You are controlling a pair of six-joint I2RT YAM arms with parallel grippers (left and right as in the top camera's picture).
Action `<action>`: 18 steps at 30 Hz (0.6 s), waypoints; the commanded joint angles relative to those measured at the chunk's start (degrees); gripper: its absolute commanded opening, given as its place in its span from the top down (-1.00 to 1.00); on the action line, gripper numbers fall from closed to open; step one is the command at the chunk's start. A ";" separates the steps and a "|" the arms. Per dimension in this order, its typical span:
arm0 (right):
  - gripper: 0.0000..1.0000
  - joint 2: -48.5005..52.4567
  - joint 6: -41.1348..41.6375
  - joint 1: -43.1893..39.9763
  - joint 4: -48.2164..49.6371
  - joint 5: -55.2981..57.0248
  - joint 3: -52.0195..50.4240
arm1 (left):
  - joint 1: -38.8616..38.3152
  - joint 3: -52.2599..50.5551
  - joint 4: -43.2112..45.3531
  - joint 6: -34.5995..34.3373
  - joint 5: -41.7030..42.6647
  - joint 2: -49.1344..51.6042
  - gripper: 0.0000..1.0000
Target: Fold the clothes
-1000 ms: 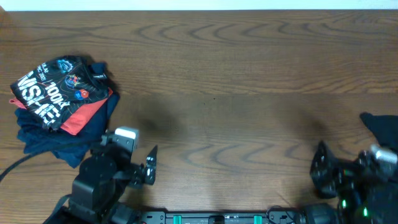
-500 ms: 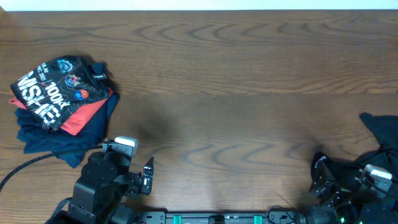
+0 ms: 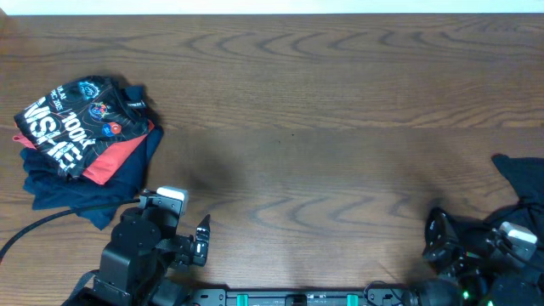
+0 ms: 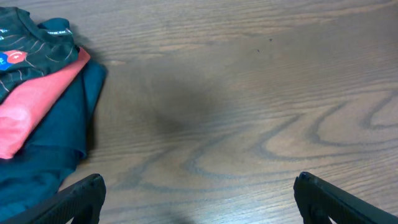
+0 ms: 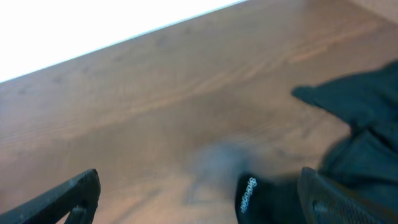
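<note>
Right claw (image 3: 436, 238) back slightly; dark garment (image 3: 523, 176) perhaps half-cropped

A brown wood-grain table (image 3: 340, 110) meets a white strip (image 3: 272, 6) beyond.

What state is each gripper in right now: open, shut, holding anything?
Left gripper: open, holding nothing.
Right gripper: open, gripping nothing; a dark garment lies on the table just ahead of its fingers.
</note>
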 commanded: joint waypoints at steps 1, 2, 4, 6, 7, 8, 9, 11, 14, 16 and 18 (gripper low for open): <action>-0.98 -3.82 -2.80 -0.90 4.81 0.52 -7.41 | -0.24 -0.02 0.00 -0.70 -0.63 -0.07 -0.96; -0.99 -3.76 -2.86 -0.96 7.15 0.31 -9.79 | -0.24 -0.02 0.00 -0.70 -0.61 -0.09 -0.96; -0.98 -3.80 -3.87 -0.92 13.20 -0.81 -14.58 | -0.24 -0.02 0.00 -0.70 -0.61 -0.07 -0.96; -0.99 -3.78 -6.14 -0.83 20.20 -1.38 -18.60 | -0.24 -0.02 0.00 -0.70 -0.63 -0.09 -0.96; -0.99 -3.78 -8.17 -0.83 24.87 -1.90 -21.05 | -0.24 -0.02 0.02 -0.70 -0.61 -0.07 -0.96; -0.98 -3.78 -10.08 -0.81 29.18 -2.54 -23.30 | -0.24 -0.02 0.00 -0.70 -0.63 -0.07 -0.96; -0.98 -3.78 -11.26 -0.81 32.33 -2.71 -24.98 | -0.24 -0.02 0.00 -0.70 -0.61 -0.09 -0.96; -0.98 -3.78 -13.31 -0.74 38.82 -3.21 -28.85 | -0.24 -0.02 0.00 -0.70 -0.61 -0.07 -0.96; -0.99 -3.78 -14.47 -0.74 47.71 -4.02 -34.75 | -0.24 -0.02 0.00 -0.70 -0.63 -0.07 -0.96; -0.99 -3.78 -14.49 -0.72 52.35 -4.39 -37.81 | -0.24 -0.02 0.00 -0.70 -0.61 -0.07 -0.96; -0.99 -3.78 -16.24 -0.70 57.99 -5.05 -40.44 | -0.24 -0.02 0.00 -0.70 -0.61 -0.07 -0.96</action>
